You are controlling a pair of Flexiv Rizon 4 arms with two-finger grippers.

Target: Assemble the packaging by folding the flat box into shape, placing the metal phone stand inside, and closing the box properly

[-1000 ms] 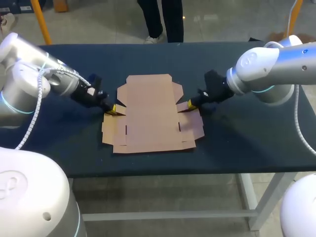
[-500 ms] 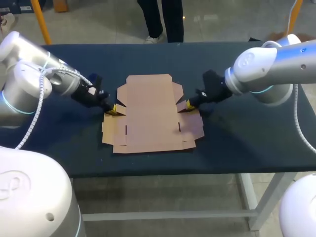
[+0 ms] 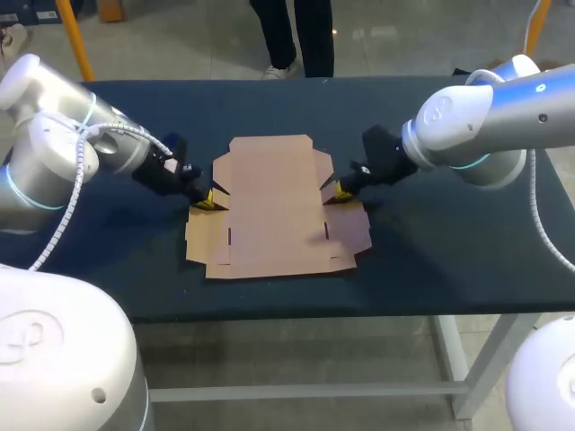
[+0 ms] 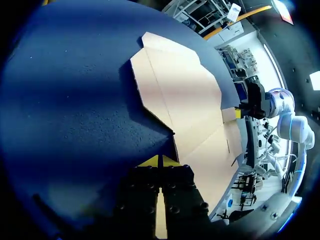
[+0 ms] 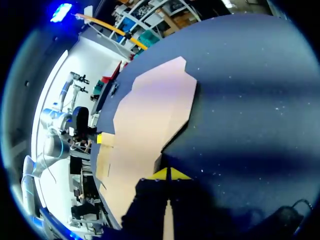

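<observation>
A flat brown cardboard box blank (image 3: 274,206) lies unfolded in the middle of the table. My left gripper (image 3: 207,199) sits low at the notch by its left side flap, shut, tips touching the cardboard edge. My right gripper (image 3: 339,191) is at the matching notch by the right side flap, also shut. In the left wrist view the yellow tips (image 4: 159,161) meet at the corner of the blank (image 4: 185,100). The right wrist view shows the same: closed tips (image 5: 166,174) against the blank (image 5: 150,115). No metal phone stand is in view.
The table carries a dark blue cloth (image 3: 449,242). Bare cloth stretches to the left and right of the blank and behind it. The blank's front edge lies well back from the table's front edge (image 3: 296,310).
My right arm has shifted slightly left, bringing its tips a bit further in at the right flap. The left arm and the blank have barely moved.
</observation>
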